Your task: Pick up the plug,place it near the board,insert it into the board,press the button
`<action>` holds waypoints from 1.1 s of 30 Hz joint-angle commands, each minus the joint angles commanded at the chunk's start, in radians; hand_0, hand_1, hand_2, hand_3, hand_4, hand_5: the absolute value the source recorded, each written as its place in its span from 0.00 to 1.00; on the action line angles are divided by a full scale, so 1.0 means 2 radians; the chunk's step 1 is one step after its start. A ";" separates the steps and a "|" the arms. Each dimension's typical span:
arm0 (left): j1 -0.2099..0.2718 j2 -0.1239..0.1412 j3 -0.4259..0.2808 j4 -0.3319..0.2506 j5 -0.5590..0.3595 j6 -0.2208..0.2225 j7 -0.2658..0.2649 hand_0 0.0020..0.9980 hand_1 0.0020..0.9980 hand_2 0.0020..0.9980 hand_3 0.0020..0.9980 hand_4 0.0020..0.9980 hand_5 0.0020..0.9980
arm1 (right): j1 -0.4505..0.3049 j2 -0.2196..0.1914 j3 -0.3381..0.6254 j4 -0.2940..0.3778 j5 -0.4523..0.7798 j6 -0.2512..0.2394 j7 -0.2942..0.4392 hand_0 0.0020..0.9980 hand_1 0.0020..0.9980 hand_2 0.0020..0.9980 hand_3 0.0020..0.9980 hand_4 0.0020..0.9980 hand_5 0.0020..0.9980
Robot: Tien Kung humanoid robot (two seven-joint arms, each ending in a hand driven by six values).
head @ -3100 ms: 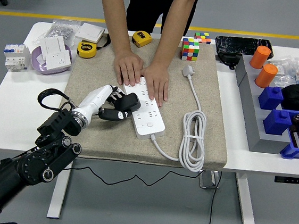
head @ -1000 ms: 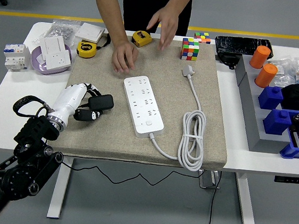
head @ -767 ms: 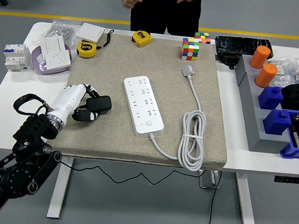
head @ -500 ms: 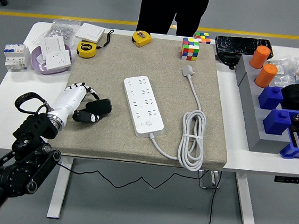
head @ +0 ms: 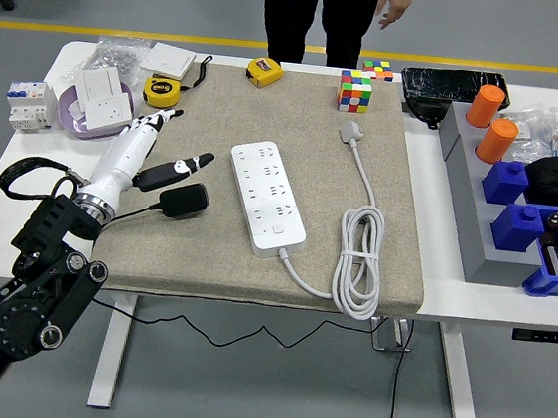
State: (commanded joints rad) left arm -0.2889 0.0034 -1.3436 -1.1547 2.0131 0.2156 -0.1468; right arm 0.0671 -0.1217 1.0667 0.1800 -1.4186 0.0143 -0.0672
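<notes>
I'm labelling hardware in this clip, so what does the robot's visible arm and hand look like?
Only the left arm shows. The left hand has a white shell with black fingertips and black joint segments. Behind its silver wrist ring, the arm is black and blocky, with round joint housings and a black cable loop arching off its side. No markings are legible.

A white worktop (head: 20,207) is seen on a grey floor (head: 537,36) marked by a yellow line (head: 98,31).
</notes>
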 joint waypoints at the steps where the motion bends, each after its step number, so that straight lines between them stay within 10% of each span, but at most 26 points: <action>1: 0.007 -0.002 0.000 -0.021 -0.023 -0.001 -0.015 1.00 1.00 1.00 1.00 1.00 1.00 | 0.000 0.000 0.001 0.000 -0.001 0.000 0.000 0.82 0.72 0.70 0.60 0.88 0.57; 6: 0.042 -0.002 -0.013 -0.124 -0.127 -0.039 -0.071 0.91 1.00 1.00 1.00 1.00 1.00 | -0.002 0.000 0.005 0.000 -0.004 0.000 -0.001 0.82 0.72 0.70 0.61 0.89 0.57; 11: 0.075 -0.002 -0.048 -0.220 -0.234 -0.096 -0.061 0.91 1.00 1.00 1.00 1.00 1.00 | -0.002 0.001 0.003 0.000 -0.002 0.000 0.000 0.82 0.72 0.70 0.61 0.89 0.57; 12: 0.078 -0.002 -0.054 -0.227 -0.257 -0.100 -0.059 0.74 0.95 1.00 1.00 1.00 1.00 | -0.002 0.001 0.005 0.000 -0.004 0.000 0.000 0.82 0.72 0.70 0.61 0.89 0.57; 17: 0.089 -0.002 -0.066 -0.236 -0.361 -0.117 -0.046 0.74 0.95 1.00 1.00 1.00 1.00 | -0.002 0.002 0.005 0.000 -0.003 -0.001 0.000 0.82 0.72 0.70 0.61 0.89 0.57; 18: 0.089 -0.002 -0.066 -0.238 -0.380 -0.119 -0.043 0.34 0.86 1.00 1.00 1.00 1.00 | -0.002 0.002 0.004 0.000 -0.002 -0.001 0.000 0.82 0.72 0.70 0.61 0.89 0.58; 33: 0.098 -0.002 -0.081 -0.265 -0.702 -0.172 -0.002 0.18 0.83 1.00 1.00 1.00 1.00 | -0.003 -0.003 0.003 0.000 -0.011 -0.003 -0.002 0.82 0.72 0.70 0.61 0.89 0.58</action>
State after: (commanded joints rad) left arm -0.0935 0.0000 -1.5060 -1.6846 0.6096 -0.1292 -0.1510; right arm 0.0610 -0.1276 1.0725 0.1800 -1.4397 0.0087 -0.0707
